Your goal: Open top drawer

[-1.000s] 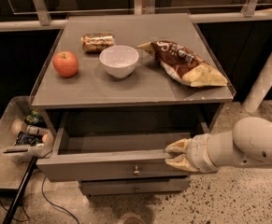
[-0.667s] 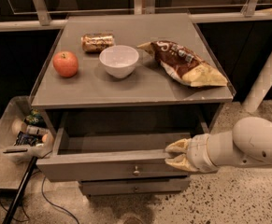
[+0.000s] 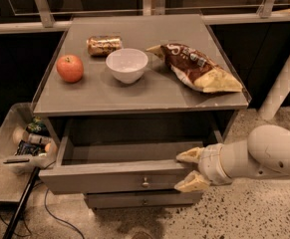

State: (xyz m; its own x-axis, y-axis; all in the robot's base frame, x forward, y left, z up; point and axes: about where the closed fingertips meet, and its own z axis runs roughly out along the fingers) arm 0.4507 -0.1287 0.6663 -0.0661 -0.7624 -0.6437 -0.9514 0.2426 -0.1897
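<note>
The gripper has just opened. The top drawer (image 3: 109, 177), standing open to the left of the gripper (image 3: 190, 168), is no longer clasped at its front.

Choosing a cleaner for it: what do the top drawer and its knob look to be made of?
Top drawer: matte grey, probably painted wood or laminate; flat, even colour with no shine. Its knob: small and round, likely metal, since it glints. The gripper sits at the right end of the drawer's front.
</note>
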